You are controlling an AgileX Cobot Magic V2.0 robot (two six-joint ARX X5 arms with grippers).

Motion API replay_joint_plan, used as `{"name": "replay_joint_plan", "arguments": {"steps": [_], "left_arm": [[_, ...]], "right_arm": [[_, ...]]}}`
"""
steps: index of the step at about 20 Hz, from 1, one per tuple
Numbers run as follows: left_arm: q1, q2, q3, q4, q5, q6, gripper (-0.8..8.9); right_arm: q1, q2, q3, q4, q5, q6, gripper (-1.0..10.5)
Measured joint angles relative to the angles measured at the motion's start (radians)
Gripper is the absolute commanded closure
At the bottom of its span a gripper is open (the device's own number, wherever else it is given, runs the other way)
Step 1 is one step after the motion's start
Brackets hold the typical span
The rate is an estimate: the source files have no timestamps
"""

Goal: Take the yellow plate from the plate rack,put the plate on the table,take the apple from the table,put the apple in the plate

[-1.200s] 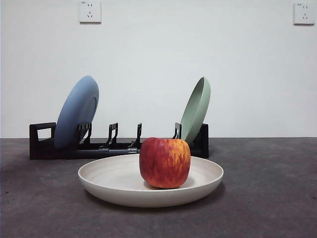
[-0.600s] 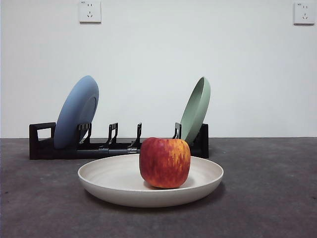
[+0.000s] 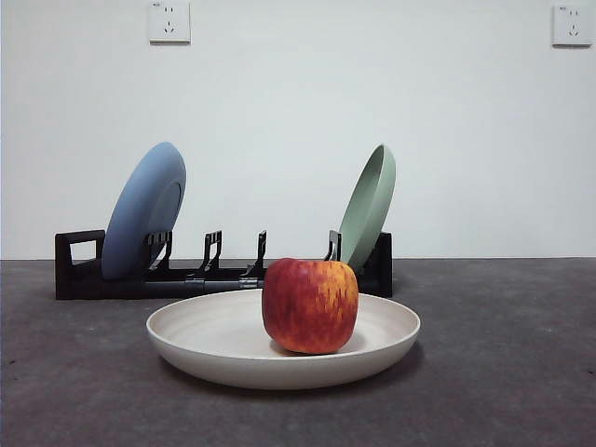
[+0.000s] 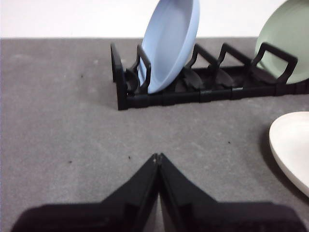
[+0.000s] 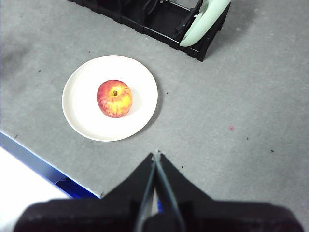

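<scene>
The red apple (image 3: 310, 305) with yellow streaks rests in the yellow plate (image 3: 214, 340), which lies flat on the dark grey table (image 3: 503, 372) in front of the plate rack (image 3: 84, 277). The right wrist view looks down on the apple (image 5: 114, 98) in the plate (image 5: 140, 92), with my right gripper (image 5: 155, 155) shut, empty, high above the table beside it. My left gripper (image 4: 157, 156) is shut and empty above bare table, with the rack (image 4: 164, 94) beyond it and the plate's rim (image 4: 289, 145) off to one side.
A blue plate (image 3: 144, 209) leans in the rack near its handle end and a pale green plate (image 3: 370, 205) stands at the other end. The table's edge with a blue strip (image 5: 34, 162) lies close to the yellow plate. Two wall sockets (image 3: 169, 20) sit high behind.
</scene>
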Motion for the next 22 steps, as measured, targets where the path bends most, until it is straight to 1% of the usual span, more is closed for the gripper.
{"name": "replay_joint_plan", "arguments": {"steps": [14, 16, 18, 20, 21, 22], "left_arm": [[0.000, 0.017, 0.000, -0.002, 0.000, -0.010, 8.17], [0.000, 0.017, 0.000, -0.002, 0.000, -0.010, 8.17], [0.000, 0.017, 0.000, -0.002, 0.000, -0.010, 8.17], [0.000, 0.017, 0.000, -0.002, 0.000, -0.010, 8.17], [0.000, 0.017, 0.000, -0.002, 0.000, -0.010, 8.17], [0.000, 0.017, 0.000, -0.002, 0.000, -0.010, 8.17]], "right_arm": [[0.000, 0.024, 0.000, 0.000, 0.001, 0.000, 9.5], [0.000, 0.029, 0.000, 0.000, 0.016, 0.000, 9.5], [-0.001, 0.029, 0.000, 0.000, 0.051, -0.005, 9.5], [-0.041, 0.014, 0.000, 0.007, 0.098, -0.024, 9.5], [-0.080, -0.002, -0.002, 0.043, 0.099, -0.034, 9.5], [-0.142, -0.028, -0.007, 0.119, 0.069, -0.047, 9.5]]}}
